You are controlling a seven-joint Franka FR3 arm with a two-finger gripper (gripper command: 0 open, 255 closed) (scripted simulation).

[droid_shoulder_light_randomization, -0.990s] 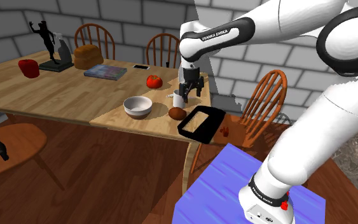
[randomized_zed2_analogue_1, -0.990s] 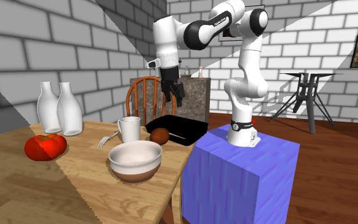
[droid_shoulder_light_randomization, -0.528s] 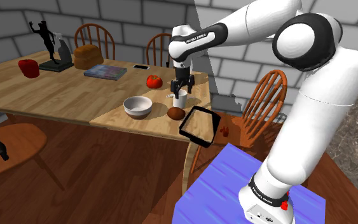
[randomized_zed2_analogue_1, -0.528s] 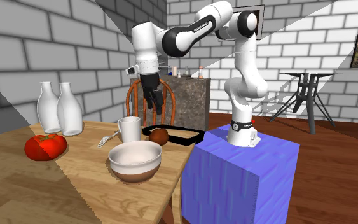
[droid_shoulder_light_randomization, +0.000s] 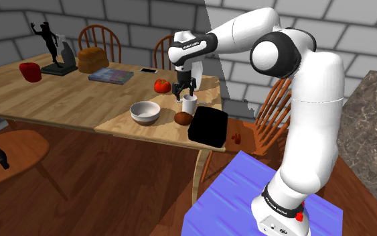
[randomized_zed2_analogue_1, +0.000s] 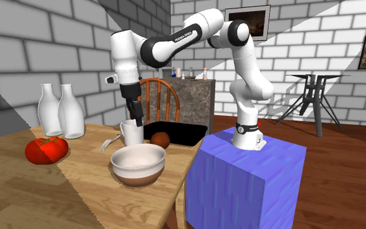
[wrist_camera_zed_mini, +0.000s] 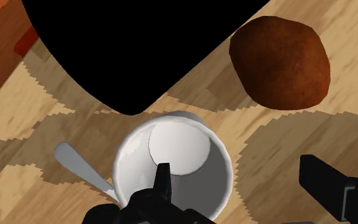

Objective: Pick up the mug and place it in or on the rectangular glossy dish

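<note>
White arm (droid_shoulder_light_randomization: 317, 100), dark joints (droid_shoulder_light_randomization: 278, 57), black hand (droid_shoulder_light_randomization: 183, 94).

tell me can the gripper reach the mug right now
Probably yes: the open gripper hangs just above the mug, straddling its wall, with nothing in between.

White mug (droid_shoulder_light_randomization: 189, 104) upright, mouth up, empty, near table (droid_shoulder_light_randomization: 46, 94) corner; glossy black rectangular dish (droid_shoulder_light_randomization: 208, 126) just beside it at table's edge.
</note>
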